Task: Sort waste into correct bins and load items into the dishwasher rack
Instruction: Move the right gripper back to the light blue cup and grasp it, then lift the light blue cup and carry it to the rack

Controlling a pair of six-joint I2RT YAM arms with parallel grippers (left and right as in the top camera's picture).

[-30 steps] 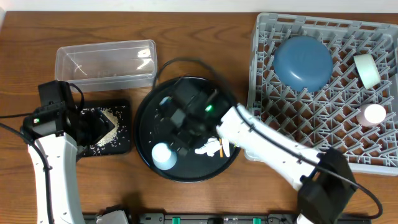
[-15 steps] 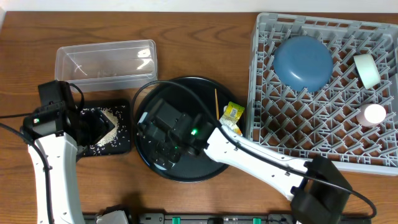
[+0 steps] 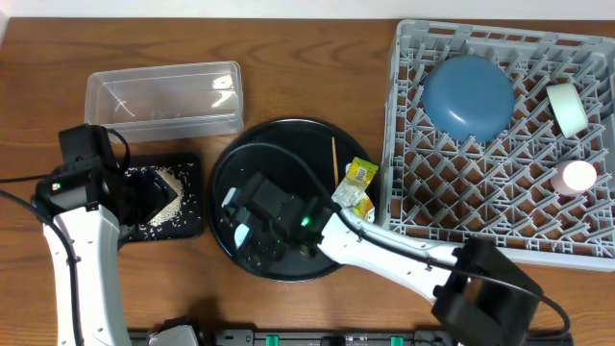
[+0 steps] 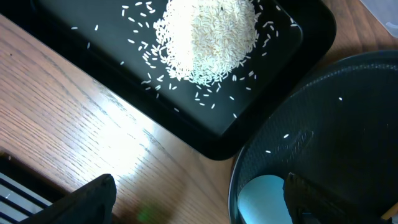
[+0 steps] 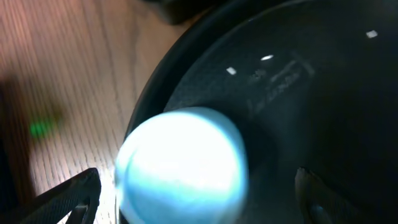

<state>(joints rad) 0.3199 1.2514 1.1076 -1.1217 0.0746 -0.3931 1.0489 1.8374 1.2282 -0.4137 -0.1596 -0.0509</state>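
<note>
The pale blue cup (image 5: 180, 162) stands at the front left of the large round black tray (image 3: 288, 144). My right gripper (image 5: 193, 199) is open, one finger on each side of the cup. From overhead the gripper (image 3: 248, 231) hides most of the cup (image 3: 240, 233). My left gripper (image 4: 199, 205) is open and empty, by the shallow black tray (image 3: 187, 168) that holds a rice pile (image 4: 208, 37). Yellow-green wrappers (image 3: 356, 183) and the wooden stick (image 3: 334, 159) lie on the round tray's right side. The white scrap is hidden.
The clear tub (image 3: 163, 96) stands behind the black tray. The grey rack (image 3: 500, 221) at the right holds the blue bowl (image 3: 468, 96), the cream bowl (image 3: 567, 108) and the whitish cup (image 3: 578, 176). A few rice grains lie on the round tray (image 4: 323, 112).
My right arm has swung to the front left across the round tray and now straddles the pale blue cup. The wrappers and stick came into view. The left arm has not moved.
</note>
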